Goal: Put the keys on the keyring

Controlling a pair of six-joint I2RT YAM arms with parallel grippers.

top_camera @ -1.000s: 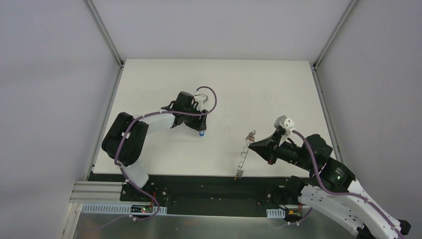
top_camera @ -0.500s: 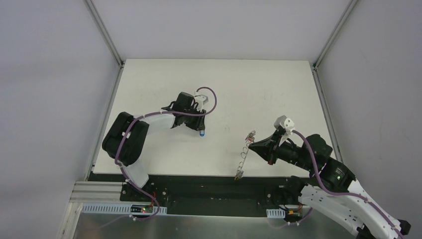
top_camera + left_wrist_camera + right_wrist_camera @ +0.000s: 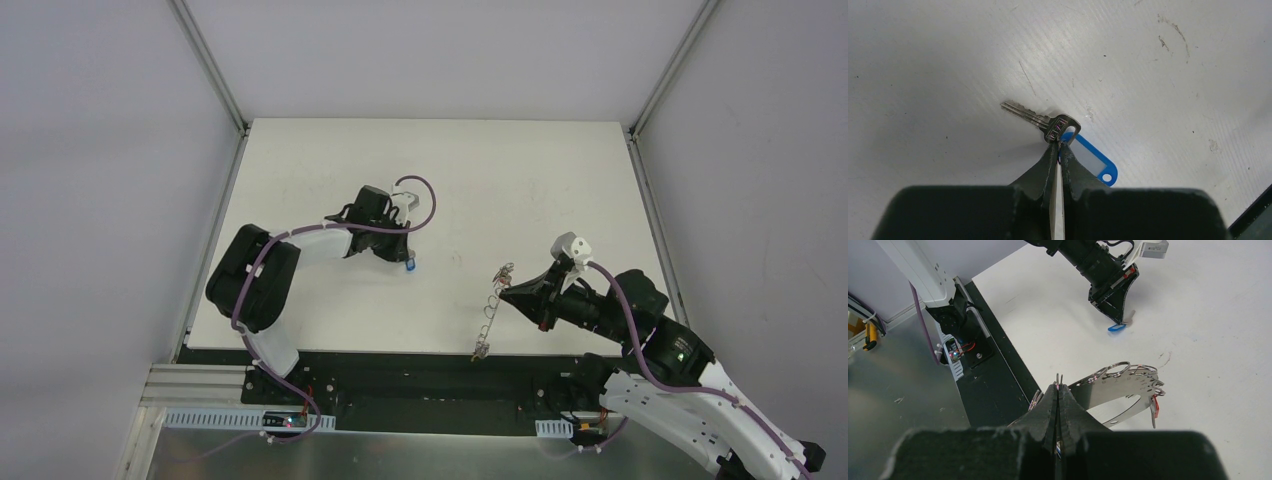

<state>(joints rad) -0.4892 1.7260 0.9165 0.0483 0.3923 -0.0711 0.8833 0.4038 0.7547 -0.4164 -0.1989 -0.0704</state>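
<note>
A silvery key [image 3: 1040, 119] with a blue plastic tag [image 3: 1093, 160] lies on the white table [image 3: 500, 180]. My left gripper [image 3: 1060, 145] is shut, its tips pinched on the small ring where the key head meets the tag. In the top view this gripper [image 3: 406, 260] stands left of centre with the blue tag [image 3: 412, 266] at its tip. The keyring [image 3: 1128, 387], a curved silvery band strung with small rings and a red tag [image 3: 1155, 406], hangs from my right gripper [image 3: 1059, 385], which is shut on it. Seen from above, the keyring [image 3: 488, 312] dangles beside the right gripper [image 3: 507, 291] near the table's front edge.
A black strip [image 3: 400, 360] runs along the table's near edge, with both arm bases on it. Metal frame posts [image 3: 210, 70] and grey walls close in the table's left, right and far sides. The left arm's base [image 3: 955, 310] shows in the right wrist view.
My left gripper has closed from part open to shut on the key, and the blue tag has shifted slightly to the right. The right arm and the keyring have not moved.
</note>
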